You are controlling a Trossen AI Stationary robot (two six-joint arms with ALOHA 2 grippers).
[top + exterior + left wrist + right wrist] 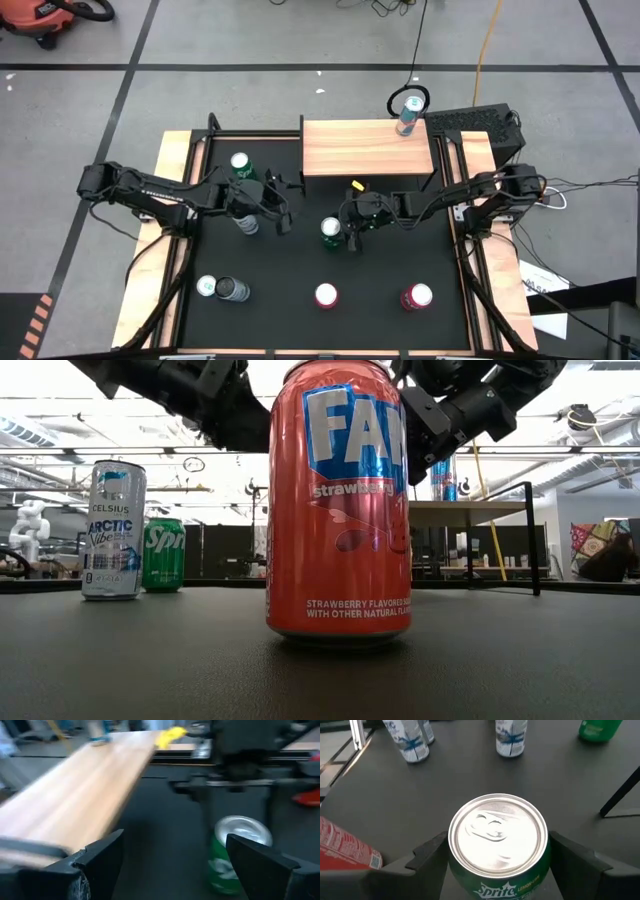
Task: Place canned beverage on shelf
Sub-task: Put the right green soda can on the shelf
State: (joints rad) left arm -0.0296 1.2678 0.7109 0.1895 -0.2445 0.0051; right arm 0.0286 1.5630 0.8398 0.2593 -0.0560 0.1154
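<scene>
step: grasp | green Sprite aluminium can [498, 845] upright mid-table, near of light-wood shelf [366, 146] | right gripper [495, 862] jaws flank it, not yet gripping: stay centred, squeeze gently | left gripper [172, 857] jaws wide, empty

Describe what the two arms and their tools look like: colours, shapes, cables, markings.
Both arms are dark, nearly black, built from slim jointed segments. The left arm carries small white lettering along one link, too small to read. Thin cables trail from the right arm's base off the table edge. A yellow tag shows near the right tool. Each tool ends in two flat, matte black wedge-shaped fingers; the left tool looks alike.
</scene>
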